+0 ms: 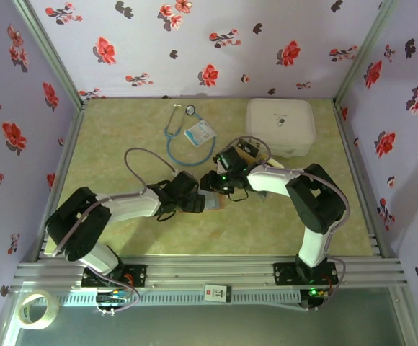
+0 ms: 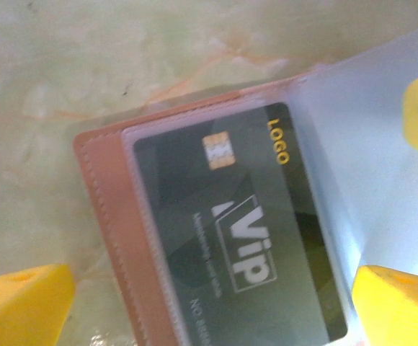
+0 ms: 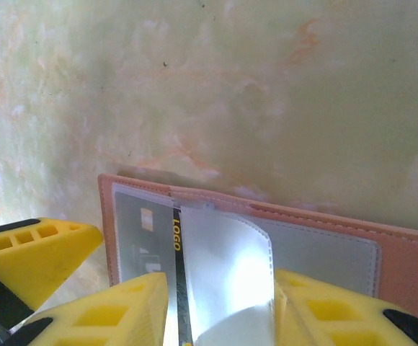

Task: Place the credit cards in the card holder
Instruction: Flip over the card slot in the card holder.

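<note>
The tan card holder (image 2: 104, 209) (image 1: 215, 204) lies open on the table, between the two grippers. One dark credit card (image 2: 230, 245) with gold "LOGO" and white "VIP" sits inside its left clear pocket (image 3: 143, 231). My left gripper (image 2: 209, 288) is open, with one yellow finger on each side of the dark card. My right gripper (image 3: 220, 282) is part open, with a clear pocket leaf (image 3: 227, 259) between its fingers, lifted off the holder. Small flat dark and gold things, probably more credit cards (image 1: 248, 149), lie by the white case's corner.
A large white rounded case (image 1: 281, 126) stands at the back right. A blue stethoscope (image 1: 174, 137) and a light-blue badge card (image 1: 199, 132) lie at the back centre. A tape roll (image 1: 37, 308) sits off the table's near left. Floral walls enclose three sides.
</note>
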